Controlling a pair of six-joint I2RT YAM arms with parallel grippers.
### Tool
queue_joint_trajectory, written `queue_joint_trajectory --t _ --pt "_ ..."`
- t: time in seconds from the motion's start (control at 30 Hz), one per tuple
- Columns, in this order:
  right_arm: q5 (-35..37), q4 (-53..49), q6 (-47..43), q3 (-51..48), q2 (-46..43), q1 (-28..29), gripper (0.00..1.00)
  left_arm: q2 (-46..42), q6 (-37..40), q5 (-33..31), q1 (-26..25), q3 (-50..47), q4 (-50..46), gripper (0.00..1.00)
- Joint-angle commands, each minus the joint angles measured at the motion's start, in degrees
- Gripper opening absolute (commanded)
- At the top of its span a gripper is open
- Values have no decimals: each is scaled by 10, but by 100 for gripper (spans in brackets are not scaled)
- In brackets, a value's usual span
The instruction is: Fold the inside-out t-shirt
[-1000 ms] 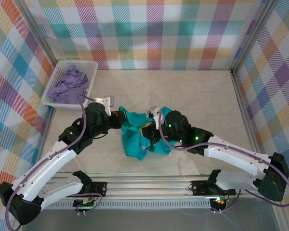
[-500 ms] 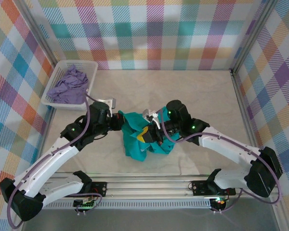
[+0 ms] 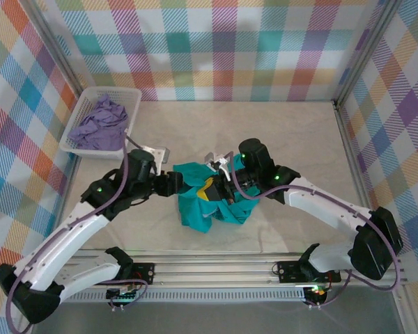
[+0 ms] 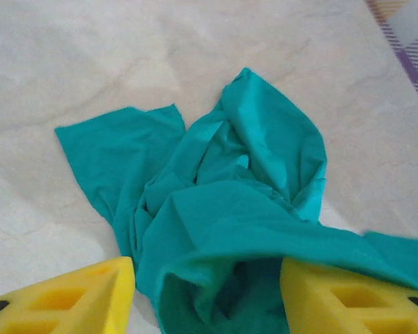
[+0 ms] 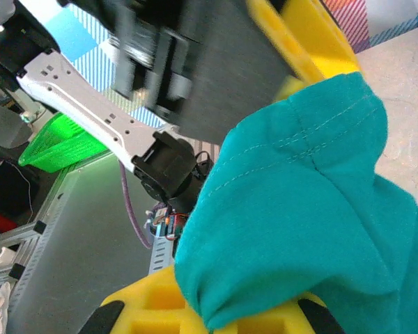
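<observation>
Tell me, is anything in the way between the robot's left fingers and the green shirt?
No, nothing visible. The left fingers stand open with the bunched t-shirt lying right between them on the table. The right fingers are shut on a fold of it.

Teal-green t-shirt [image 3: 195, 209]; yellow fingers [image 4: 63, 299]; white basket [image 3: 111, 90] — lavender garment [image 3: 97, 125]; multicolour plaid walls [image 3: 216, 49].

A pale marbled table [image 3: 285, 132] lies under soft, even light. Plaid walls [image 3: 216, 49] in pink, teal, orange and blue stand far, left and right, edged by metal posts [image 3: 363, 54]. A metal rail [image 3: 216, 268] runs along the near edge.
</observation>
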Motion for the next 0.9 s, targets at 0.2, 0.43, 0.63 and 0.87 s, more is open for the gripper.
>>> queue_joint_trajectory --t 0.2,0.43,0.63,0.87 --pt "7 20 22 12 13 -3 0 -10 65 300 3 10 43 54" --pt "4 17 20 8 7 -3 0 33 84 270 4 30 32 47" --pt "7 17 21 6 5 -3 0 51 94 277 3 32 26 35" --pt "26 25 40 -2 1 -6 0 35 97 278 3 18 36 4"
